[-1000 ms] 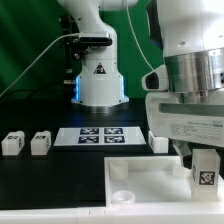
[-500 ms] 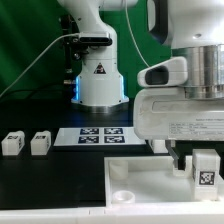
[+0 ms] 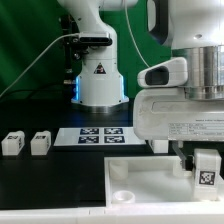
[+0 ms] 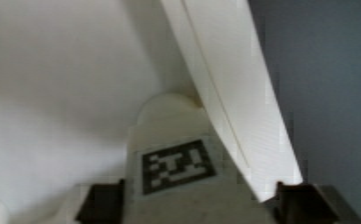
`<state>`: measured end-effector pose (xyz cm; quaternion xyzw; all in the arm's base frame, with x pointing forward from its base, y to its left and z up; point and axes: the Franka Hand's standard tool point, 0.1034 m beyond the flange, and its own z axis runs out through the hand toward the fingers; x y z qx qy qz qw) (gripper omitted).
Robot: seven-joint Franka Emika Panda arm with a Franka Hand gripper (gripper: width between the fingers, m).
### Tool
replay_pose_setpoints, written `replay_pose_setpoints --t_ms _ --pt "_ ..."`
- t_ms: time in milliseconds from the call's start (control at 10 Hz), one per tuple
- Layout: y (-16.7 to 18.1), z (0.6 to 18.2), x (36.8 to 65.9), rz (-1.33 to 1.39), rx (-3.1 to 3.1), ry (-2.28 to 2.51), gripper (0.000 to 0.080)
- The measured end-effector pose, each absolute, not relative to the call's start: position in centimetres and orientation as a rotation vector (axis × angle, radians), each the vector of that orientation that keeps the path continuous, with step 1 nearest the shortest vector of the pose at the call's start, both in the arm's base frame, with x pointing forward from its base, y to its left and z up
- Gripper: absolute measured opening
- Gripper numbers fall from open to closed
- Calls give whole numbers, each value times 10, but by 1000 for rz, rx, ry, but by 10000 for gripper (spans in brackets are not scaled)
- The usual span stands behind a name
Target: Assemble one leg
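My gripper [image 3: 204, 160] hangs at the exterior view's right over the large white panel [image 3: 140, 170]. It is closing on a white leg [image 3: 205, 168] with a marker tag facing the camera, upright with its lower end at the panel's right part. In the wrist view the leg [image 4: 180, 165] sits between the two dark fingertips [image 4: 100, 203], with the panel's edge [image 4: 221, 90] running beyond it. Two more legs [image 3: 13, 144] [image 3: 40, 144] lie on the table at the left. Another leg [image 3: 158, 143] peeks out behind the gripper.
The marker board [image 3: 97, 135] lies flat at the middle behind the panel. The robot's white base [image 3: 100, 80] stands at the back with cables to its left. A round socket [image 3: 121, 197] shows in the panel's near left corner.
Over the last second the gripper with the leg shifted slightly and the arm's body came to cover more of the right side. Since half a second ago the gripper's jaws have drawn closer together and it has shifted slightly.
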<state>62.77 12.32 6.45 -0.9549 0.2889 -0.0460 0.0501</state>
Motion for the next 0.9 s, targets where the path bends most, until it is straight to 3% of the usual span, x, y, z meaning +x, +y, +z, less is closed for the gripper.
replay_pose_setpoints --t_ms 900 --pt "122 63 630 -1 -1841 2235 297"
